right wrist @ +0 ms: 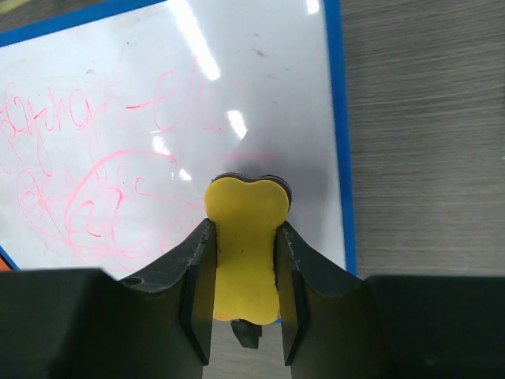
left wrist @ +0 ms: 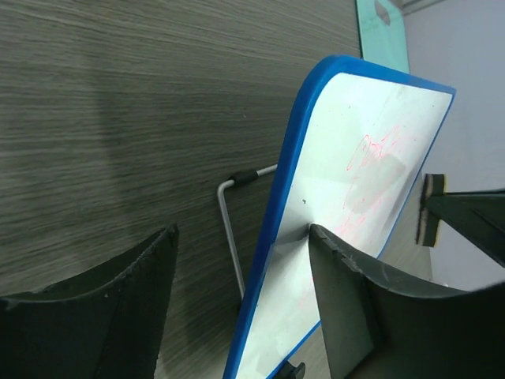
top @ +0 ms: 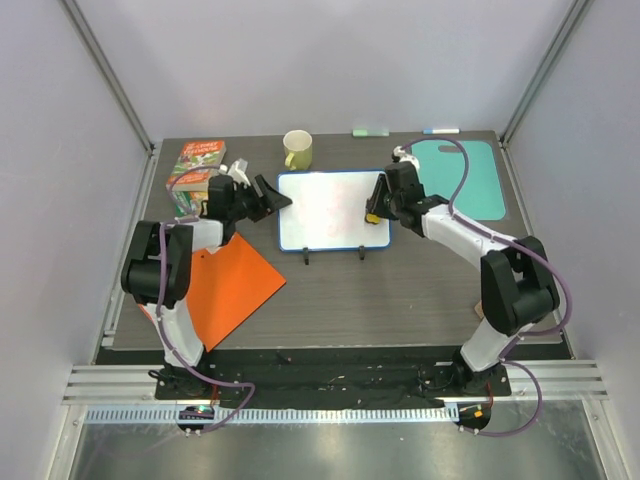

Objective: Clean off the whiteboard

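Observation:
The whiteboard, white with a blue frame and red scribbles, stands tilted on wire feet at mid-table. My right gripper is shut on a yellow eraser with a dark felt side, which is held just off the board near its right edge. My left gripper is open and straddles the board's left edge. One of its fingers touches the white face; the other stands apart behind it. The eraser also shows in the left wrist view.
An orange folder lies front left. A book and a yellow-green mug are behind the left arm. A teal cutting board lies at the back right, with markers along the far edge.

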You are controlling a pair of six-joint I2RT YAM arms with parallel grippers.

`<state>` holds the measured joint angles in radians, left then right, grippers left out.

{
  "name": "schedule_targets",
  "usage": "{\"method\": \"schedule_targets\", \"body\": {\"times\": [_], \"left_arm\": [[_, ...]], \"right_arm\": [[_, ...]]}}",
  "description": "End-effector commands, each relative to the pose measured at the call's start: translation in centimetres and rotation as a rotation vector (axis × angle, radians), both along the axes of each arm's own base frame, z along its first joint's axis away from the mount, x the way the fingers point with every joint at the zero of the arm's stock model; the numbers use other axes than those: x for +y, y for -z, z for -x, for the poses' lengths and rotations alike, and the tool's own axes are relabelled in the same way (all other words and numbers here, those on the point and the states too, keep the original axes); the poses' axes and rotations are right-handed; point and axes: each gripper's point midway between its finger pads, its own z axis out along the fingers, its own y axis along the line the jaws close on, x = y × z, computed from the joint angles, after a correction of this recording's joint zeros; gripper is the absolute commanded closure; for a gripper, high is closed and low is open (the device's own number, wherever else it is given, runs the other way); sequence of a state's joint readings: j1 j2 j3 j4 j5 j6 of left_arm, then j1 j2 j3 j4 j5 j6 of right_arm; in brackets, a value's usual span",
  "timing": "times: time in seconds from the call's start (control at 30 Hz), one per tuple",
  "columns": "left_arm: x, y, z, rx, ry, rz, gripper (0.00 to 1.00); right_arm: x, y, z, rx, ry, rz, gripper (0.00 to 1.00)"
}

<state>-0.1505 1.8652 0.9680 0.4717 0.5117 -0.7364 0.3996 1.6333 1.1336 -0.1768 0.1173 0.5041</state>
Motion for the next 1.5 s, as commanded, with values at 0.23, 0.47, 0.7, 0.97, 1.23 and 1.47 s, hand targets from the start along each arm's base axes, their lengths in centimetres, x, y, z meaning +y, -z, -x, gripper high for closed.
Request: {"method": "schedule_targets", "body": {"times": [0.23,0.47,0.7,0.97,1.23,1.47], "left_arm": [[-1.3,-2.8,-0.4,-0.140,0.088,0.054,0.90],[-1.0,-2.0,-0.1,-0.120,0.076,0.045,1.00],[-0.8,-1.4,0.0,-0.102,0.069,0.022,1.00],[-0.6,-0.2,0.2,-0.080,0.057,0.004,1.00],[-0.3,0.5,0.4,-0.057,0.053,-0.019,1.00],[0.0,1.3,0.6,-0.047,0.046,-0.038,1.00]], "right_arm": [[6.7,-0.8,-2.5,-0.106,-0.107,-0.003,0.96],[6.2,1.0,-2.1,-0.070,-0.061,0.036,0.85],[5.6,1.3,-1.5,-0.067,-0.020,0.079,0.69],[5.0,0.8,-0.7,-0.077,0.001,0.102,0.60],[4.6,-0.5,0.2,-0.108,0.025,0.093,0.85],[6.4,-2.2,4.8,-0.074,-0.134,0.111,0.91]]}}
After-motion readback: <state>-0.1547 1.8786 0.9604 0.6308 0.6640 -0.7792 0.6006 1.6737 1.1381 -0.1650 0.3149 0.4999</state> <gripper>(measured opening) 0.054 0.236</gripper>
